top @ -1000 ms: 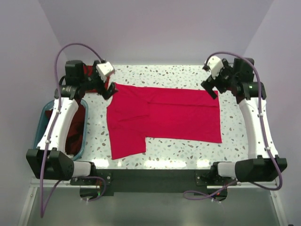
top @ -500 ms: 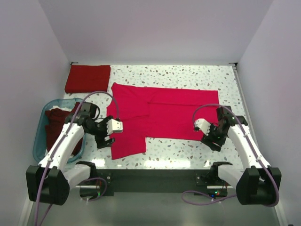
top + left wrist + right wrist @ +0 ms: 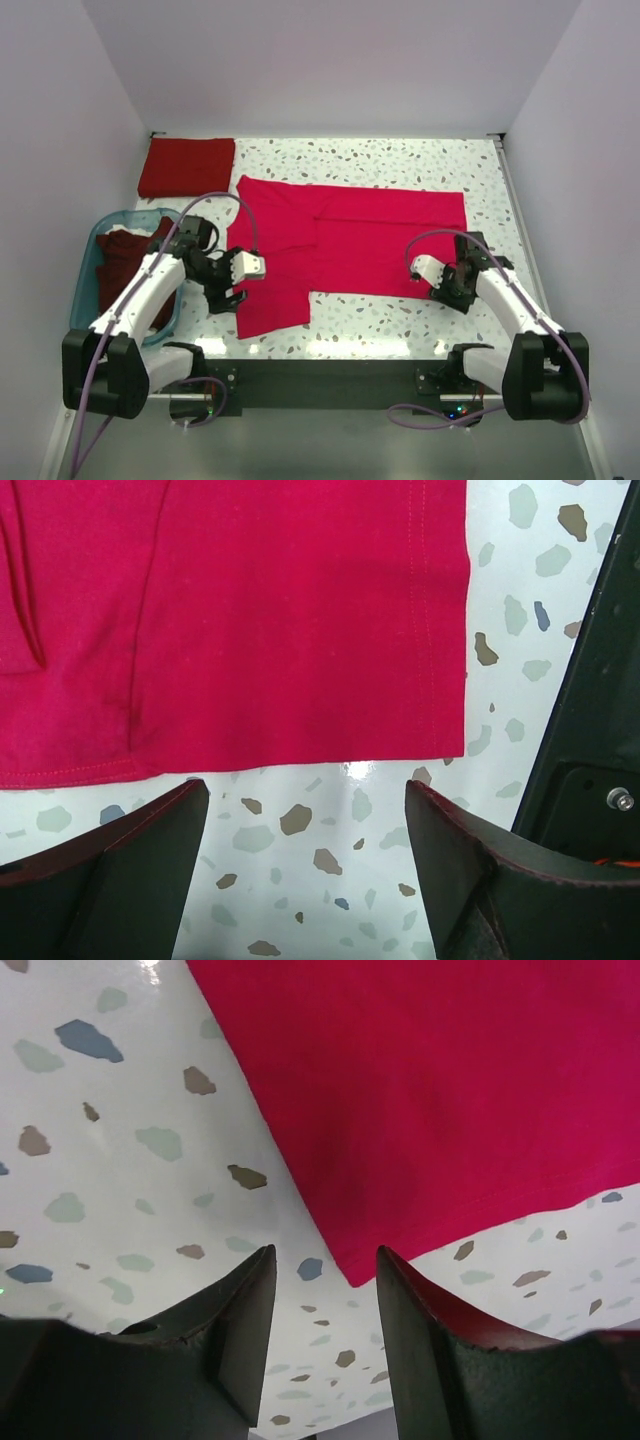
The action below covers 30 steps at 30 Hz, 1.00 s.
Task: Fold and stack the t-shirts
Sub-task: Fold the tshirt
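Observation:
A bright crimson t-shirt lies partly folded on the speckled table. My left gripper sits low at the shirt's near left edge. In the left wrist view it is open wide, bare table lies between its fingers, and the shirt's hem lies just past the tips. My right gripper is at the shirt's near right corner. Its jaws are narrowed but apart, and the corner lies between the tips, ungripped. A folded dark red t-shirt rests at the back left.
A translucent blue tub holding maroon t-shirts stands at the left edge, beside my left arm. The black front rail runs along the near edge. White walls close in the back and both sides.
Both arms swung from the back corners down to the shirt's near edge. The right jaws have narrowed a good deal, the left jaws a little. The folded shirt at the back left is uncovered.

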Motion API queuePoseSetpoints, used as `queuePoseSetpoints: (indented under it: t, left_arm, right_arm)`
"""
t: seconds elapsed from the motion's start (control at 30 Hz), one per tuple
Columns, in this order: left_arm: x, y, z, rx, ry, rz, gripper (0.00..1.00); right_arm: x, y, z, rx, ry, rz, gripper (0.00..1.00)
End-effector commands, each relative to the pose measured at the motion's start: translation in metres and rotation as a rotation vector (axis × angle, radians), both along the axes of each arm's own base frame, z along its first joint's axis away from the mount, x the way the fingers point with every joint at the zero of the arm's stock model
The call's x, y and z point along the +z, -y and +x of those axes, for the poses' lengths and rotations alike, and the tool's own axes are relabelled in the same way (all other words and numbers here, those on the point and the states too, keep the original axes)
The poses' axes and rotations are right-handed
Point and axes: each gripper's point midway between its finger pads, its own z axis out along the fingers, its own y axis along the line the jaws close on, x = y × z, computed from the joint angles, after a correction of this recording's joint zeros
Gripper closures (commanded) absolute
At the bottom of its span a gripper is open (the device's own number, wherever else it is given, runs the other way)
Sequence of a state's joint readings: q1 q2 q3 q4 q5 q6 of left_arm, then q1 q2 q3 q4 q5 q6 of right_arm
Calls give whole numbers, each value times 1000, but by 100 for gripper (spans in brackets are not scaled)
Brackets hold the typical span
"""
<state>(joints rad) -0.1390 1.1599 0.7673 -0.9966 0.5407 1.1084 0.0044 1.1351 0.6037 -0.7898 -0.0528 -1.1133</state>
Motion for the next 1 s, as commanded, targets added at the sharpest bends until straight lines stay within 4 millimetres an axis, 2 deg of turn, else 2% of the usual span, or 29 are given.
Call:
queuePoseSetpoints:
  t: [0.0, 0.13, 0.27, 0.33, 0.37, 0.47, 0.63, 0.83, 0.93, 0.97]
  left_arm:
    - [4, 5, 13, 8, 30, -15, 16]
    - [-1, 6, 6, -13, 22, -1, 18]
    - [-9, 12, -5, -60, 20, 16, 22]
    - [-15, 14, -14, -86, 10, 26, 27]
    - [-17, 17, -19, -118, 8, 29, 27]
    - [-23, 22, -30, -165, 3, 32, 27]
    - [-37, 23, -36, -196, 28, 67, 25]
    - [-54, 28, -29, -219, 68, 118, 27]
    - [-65, 26, -31, -250, 62, 157, 34]
    - [-67, 25, -32, -257, 62, 169, 43]
  right_arm:
    - [-12, 6, 11, 29, 37, -39, 53]
    - [-24, 5, 7, 49, 3, -36, 57]
    - [-28, 5, 6, 65, 2, -35, 67]
    - [-27, 4, 7, 66, -2, -29, 75]
    - [-27, 4, 7, 67, -4, -28, 84]
    - [-23, 3, 11, 67, 3, -25, 100]
    - [-17, 3, 18, 51, 19, -20, 100]
    - [-13, 1, 23, 44, 24, -12, 100]
    - [-11, 1, 26, 30, 24, -8, 100]
    - [-9, 1, 29, 24, 28, -7, 100]
